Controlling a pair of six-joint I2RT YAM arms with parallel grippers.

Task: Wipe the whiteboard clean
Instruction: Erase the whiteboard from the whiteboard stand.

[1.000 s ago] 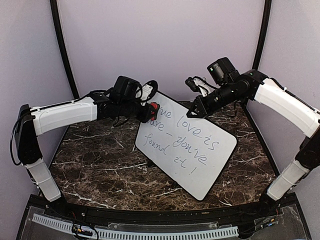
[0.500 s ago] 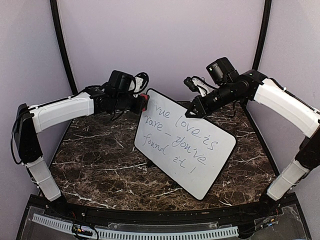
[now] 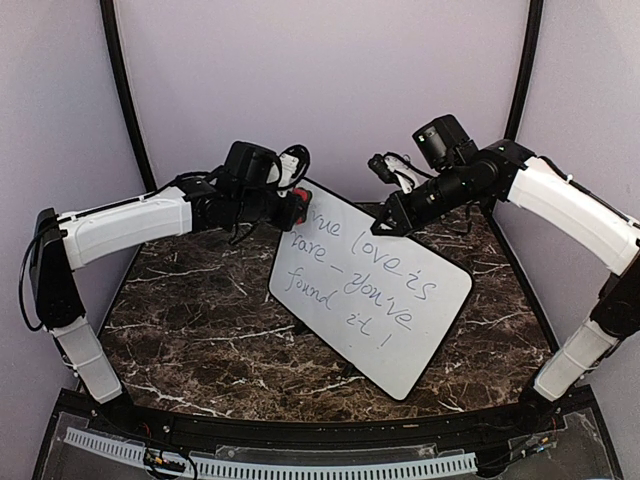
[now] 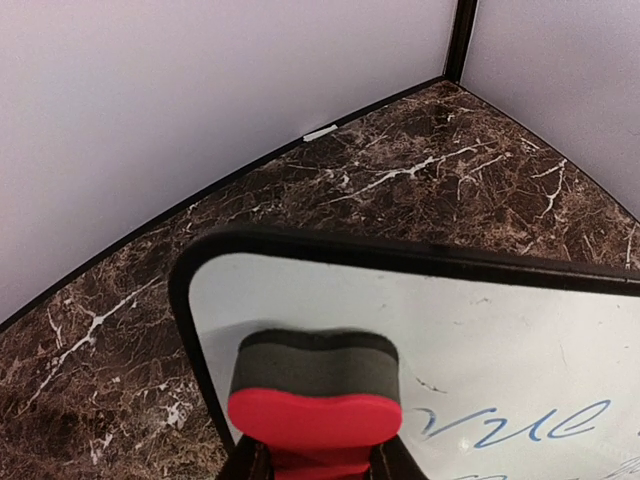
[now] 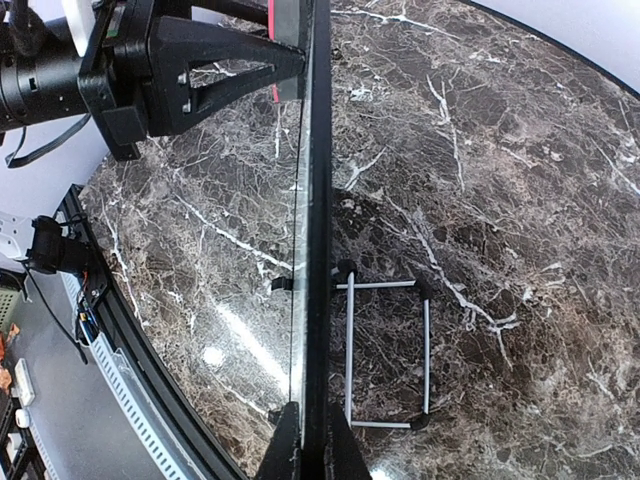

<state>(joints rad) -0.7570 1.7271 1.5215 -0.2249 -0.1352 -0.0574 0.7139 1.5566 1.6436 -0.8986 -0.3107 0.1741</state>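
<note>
The table is carrying the board, which is standing propped at a tilt in the centre of the top view. The right hand is pinching the board's upper rim at the top centre of that frame, jaws narrow on the edge, bracing it. The left hand is clamping the eraser over the board's upper-left corner, just above the first word. Whether the felt is touching the face cannot be told.

To wipe well, I judge the left hand should be laying the eraser flat against the tilted face, pressing lightly, and sweeping along each line toward the lower right in overlapping passes. Meanwhile the right hand should be gripping firmly, so the board is not sliding on its wire stand or tipping back. The writing is thin, so slow strokes should be clearing it.
</note>
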